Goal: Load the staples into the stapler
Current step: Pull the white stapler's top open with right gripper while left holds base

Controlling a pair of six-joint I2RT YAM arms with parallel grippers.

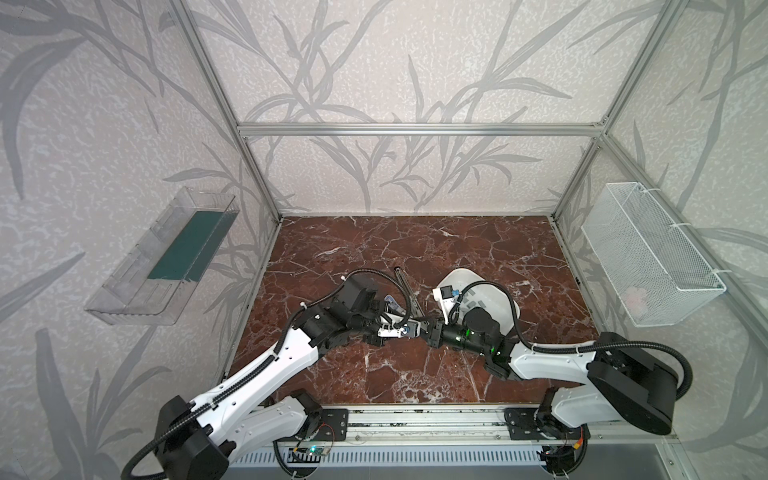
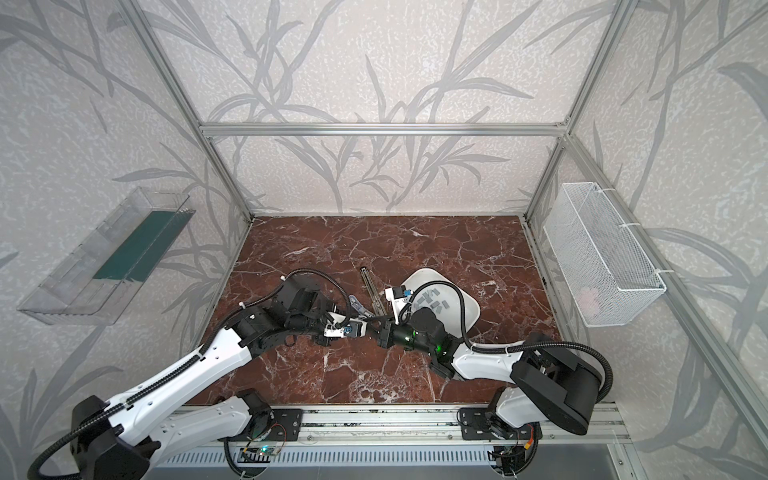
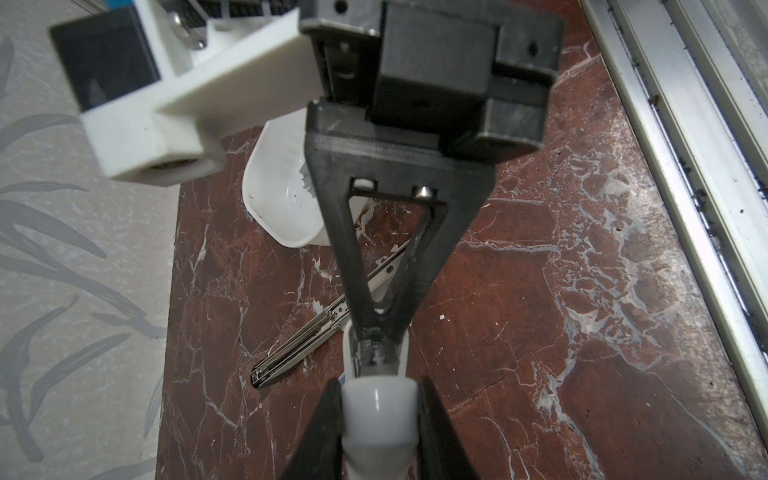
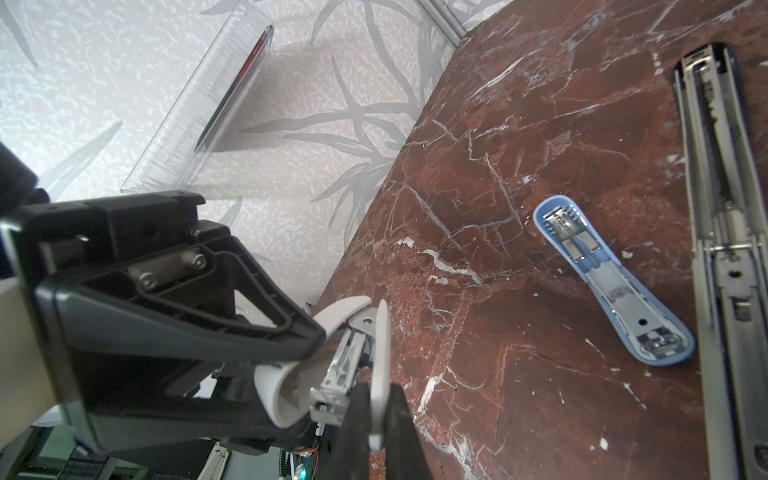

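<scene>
Left gripper (image 3: 378,395), right gripper (image 4: 379,399) clamping white stapler (image 4: 274,390), staples (image 2: 432,297) in tray (image 2: 419,279)

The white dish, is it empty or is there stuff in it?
Not empty. The white dish holds a scatter of small flat grey staples on its floor, seen in a top view.

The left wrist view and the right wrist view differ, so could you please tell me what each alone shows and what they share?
Only the left wrist view shows the white dish. Only the right wrist view shows the clear wall shelf and the whole blue stapler. Both show the long metal stapler and the white stapler gripped by the left gripper and right gripper.
</scene>
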